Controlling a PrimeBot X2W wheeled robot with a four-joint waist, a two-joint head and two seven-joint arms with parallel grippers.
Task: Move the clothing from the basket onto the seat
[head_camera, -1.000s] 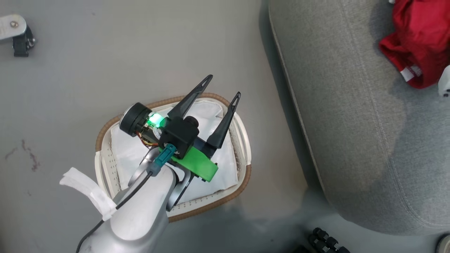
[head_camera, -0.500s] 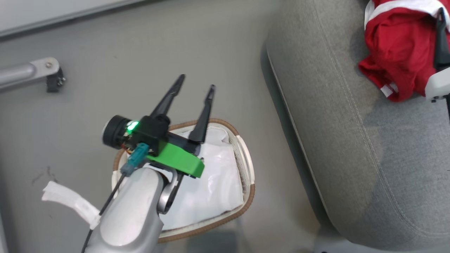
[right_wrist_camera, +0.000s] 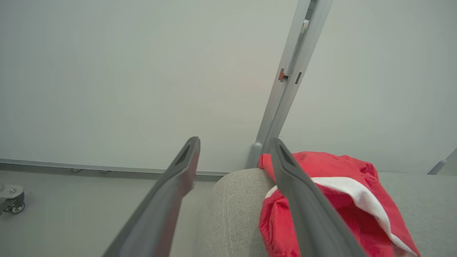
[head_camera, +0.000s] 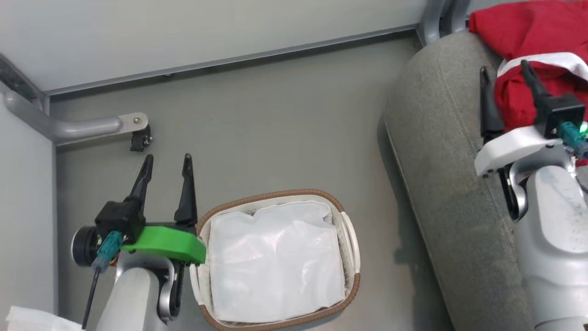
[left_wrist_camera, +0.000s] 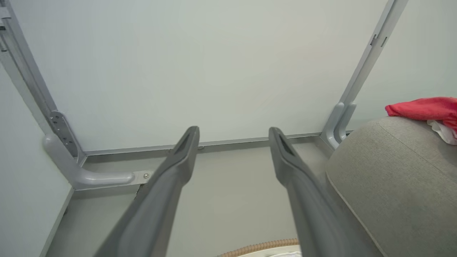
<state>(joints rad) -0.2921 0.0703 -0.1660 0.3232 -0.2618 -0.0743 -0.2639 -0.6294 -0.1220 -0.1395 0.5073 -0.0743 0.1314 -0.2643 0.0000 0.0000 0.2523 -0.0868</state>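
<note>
Seat (head_camera: 441,184): grey woven cloth, matt and coarse-grained, with a stitched seam. Clothing (head_camera: 528,27): soft red fabric, creased and matt, with white trim. Basket (head_camera: 350,243): smooth white perforated plastic wall under a brown woven rim. Its liner (head_camera: 275,262) is thin white plastic (glossy, with bright highlights). Floor (head_camera: 275,115): smooth, grey, matt. Bracket (head_camera: 87,126): grey metal, satin finish. Left hand (head_camera: 167,158): matt dark fingers on a smooth green plastic mount (head_camera: 165,241).
</note>
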